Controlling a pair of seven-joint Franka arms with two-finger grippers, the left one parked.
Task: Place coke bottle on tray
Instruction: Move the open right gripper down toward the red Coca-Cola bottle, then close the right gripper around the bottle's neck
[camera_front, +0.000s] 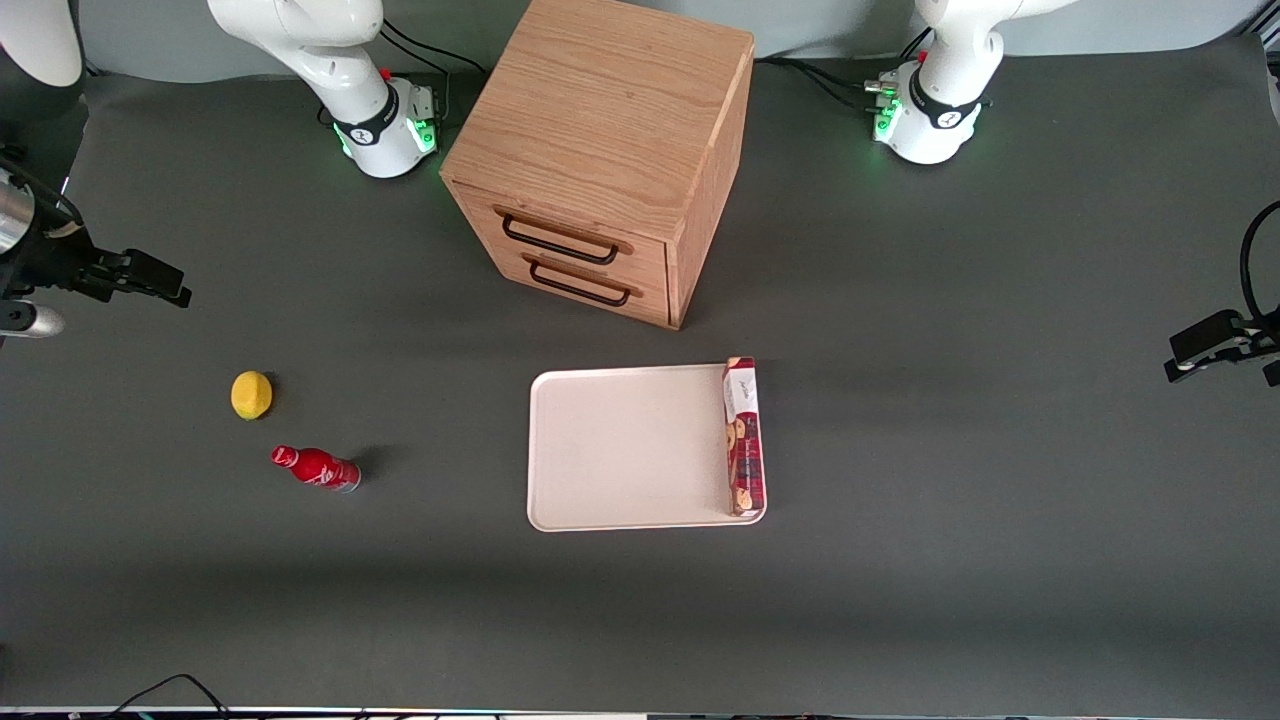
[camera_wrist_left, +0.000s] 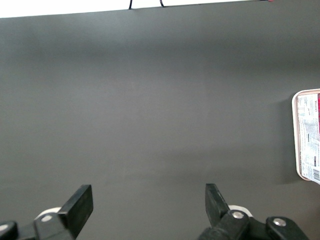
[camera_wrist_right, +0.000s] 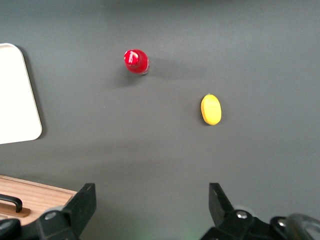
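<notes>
Your pincer (camera_wrist_right: 149, 210) hangs open and empty, high over the counter (camera_front: 950, 420). The coke bottle (camera_front: 316, 468) stands near the lemon (camera_front: 251, 395), well apart from the tray (camera_front: 620, 450). Descend squarely over its cap so you don't nudge the lemon.

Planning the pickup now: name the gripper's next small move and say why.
Probably bring the gripper over and down toward the coke bottle. The jaws are open and hold nothing, high above the table at the working arm's end; the bottle stands on the mat beside the lemon, well apart from the tray.
</notes>
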